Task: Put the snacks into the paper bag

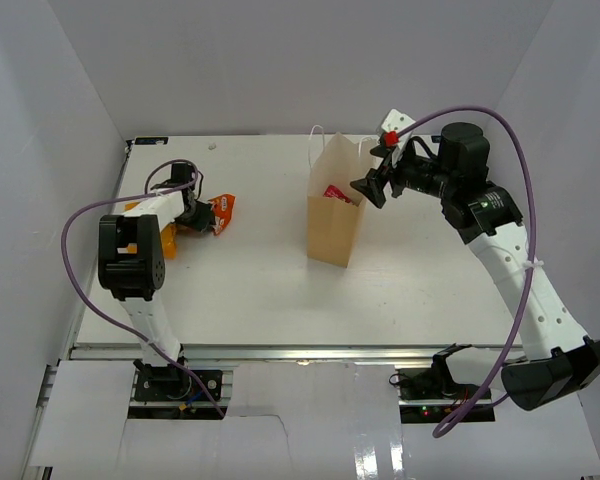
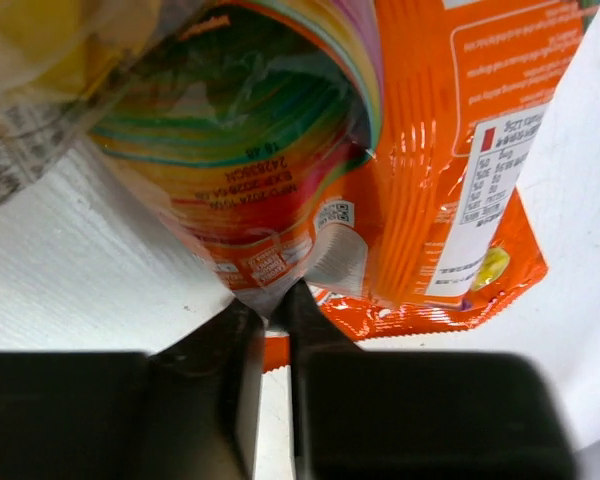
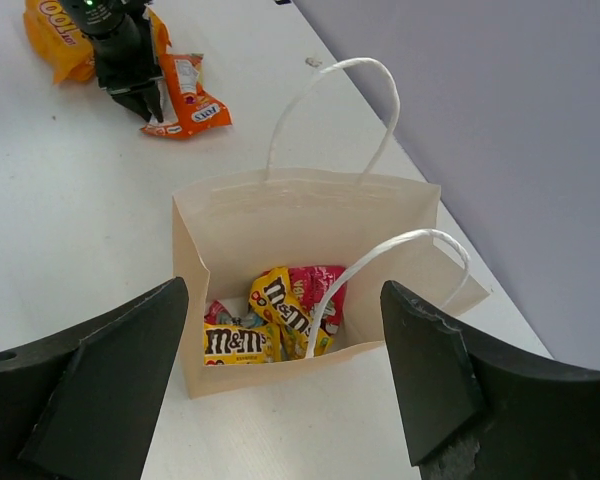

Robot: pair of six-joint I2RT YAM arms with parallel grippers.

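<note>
- Nearest my left wrist lens, my left pincer (image 2: 278,310) is closed down to a sliver. The bottom seam of a rainbow-striped packet (image 2: 250,170) is nipped between its two black fingers.
- At 3 o'clock from that packet and touching it lies an orange packet (image 2: 460,150), its printed back facing up on the white table (image 2: 70,290).
- Seen from my right wrist, a yellow-orange packet (image 3: 52,28) lies just beside my left pincer, at its 10 o'clock.
- From overhead, this little pile sits at 9 o'clock from the paper bag (image 1: 332,235), well apart from it.
- That bag stands upright near the middle of the table, mouth open, with its thin white handles (image 3: 330,100) looping up.
- Down at the bottom of the bag I see yellow packets (image 3: 235,342) and, touching them at 1 o'clock, a pink packet (image 3: 325,285).
- My right pincer (image 3: 282,290) is spread wide and holds nothing.
- It hangs above the bag's mouth. In its own wrist view one finger frames the bag at 8 o'clock and the other at 4 o'clock.
- Overhead, it sits at the bag's 2 o'clock corner.
- A purple cable (image 1: 525,190) arcs over my right arm.
</note>
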